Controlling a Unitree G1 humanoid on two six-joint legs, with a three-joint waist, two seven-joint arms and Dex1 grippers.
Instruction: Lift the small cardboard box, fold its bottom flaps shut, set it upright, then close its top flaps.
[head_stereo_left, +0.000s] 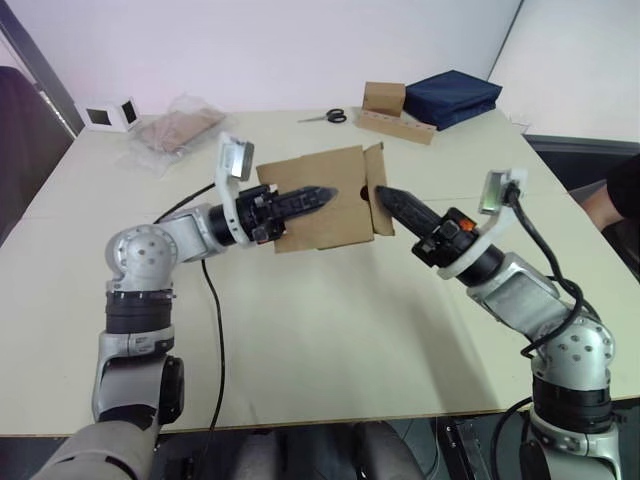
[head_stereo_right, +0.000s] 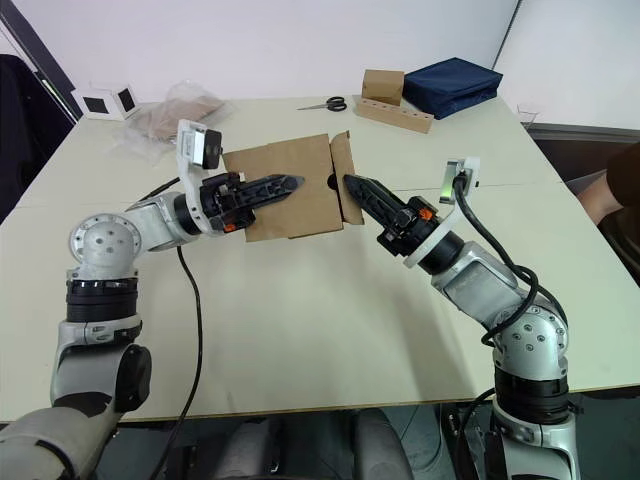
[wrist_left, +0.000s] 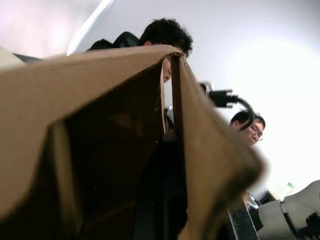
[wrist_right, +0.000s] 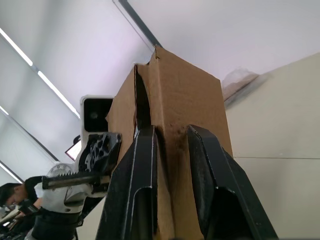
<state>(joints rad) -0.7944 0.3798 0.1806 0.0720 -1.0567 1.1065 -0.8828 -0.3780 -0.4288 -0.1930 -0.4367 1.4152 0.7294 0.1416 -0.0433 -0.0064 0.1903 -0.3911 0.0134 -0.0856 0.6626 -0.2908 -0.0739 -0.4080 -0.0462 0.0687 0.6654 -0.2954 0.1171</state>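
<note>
Between both grippers, small cardboard box (head_stereo_left: 325, 200)

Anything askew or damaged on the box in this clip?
The small cardboard box is held off the table, tilted, between the left gripper and right gripper; one flap juts out unfolded. No visible damage.

box (head_stereo_left: 325, 195): underside hidden from head views | left claw (head_stereo_left: 318, 192): fingertips blocked by box in wrist view | person (wrist_left: 165, 35): partly behind box
</note>
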